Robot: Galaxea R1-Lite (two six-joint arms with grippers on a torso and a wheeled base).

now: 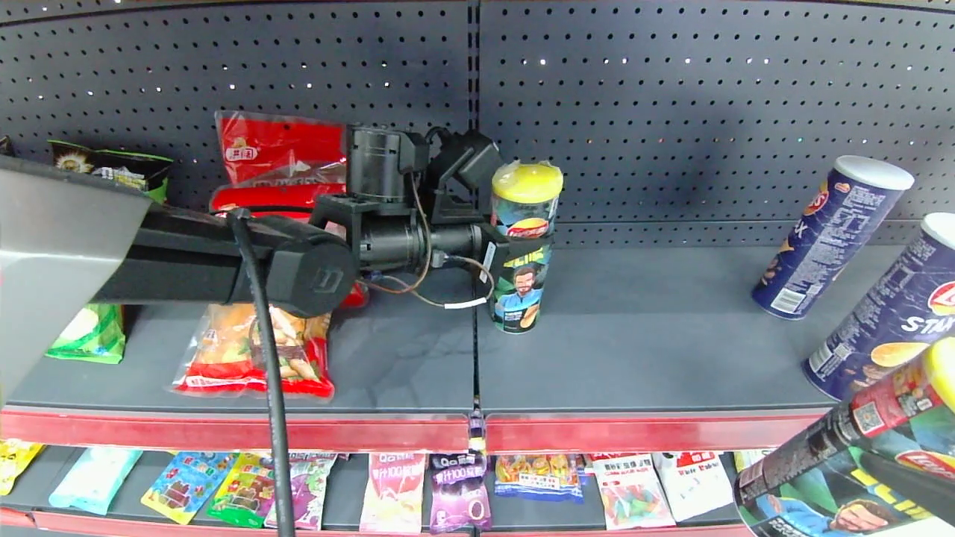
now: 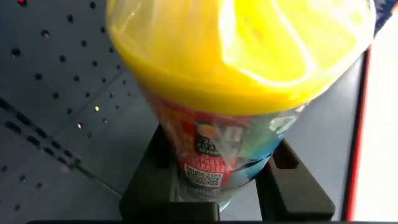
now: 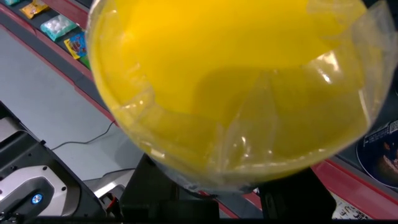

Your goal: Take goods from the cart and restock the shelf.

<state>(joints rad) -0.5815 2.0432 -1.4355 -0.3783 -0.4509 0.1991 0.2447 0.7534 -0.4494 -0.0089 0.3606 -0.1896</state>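
A chip can with a yellow lid [image 1: 525, 224] stands upright on the grey shelf [image 1: 634, 350] near its middle seam. My left gripper [image 1: 498, 246] is shut on its body, coming in from the left. In the left wrist view the can [image 2: 224, 93] sits between both black fingers [image 2: 155, 183]. A second yellow-lidded can [image 1: 858, 455] lies tilted at the lower right, in front of the shelf edge, with my right gripper [image 1: 895, 477] shut on it. Its lid [image 3: 230, 81] faces the right wrist camera above the fingers [image 3: 149, 196].
Two blue chip cans [image 1: 832, 235] [image 1: 888, 313] stand at the shelf's right end. Red snack bags [image 1: 280, 160], a peanut bag [image 1: 254, 350] and a green bag [image 1: 93, 332] lie on the left. Bare shelf lies between the middle can and the blue ones. Candy bags [image 1: 455, 488] fill the shelf below.
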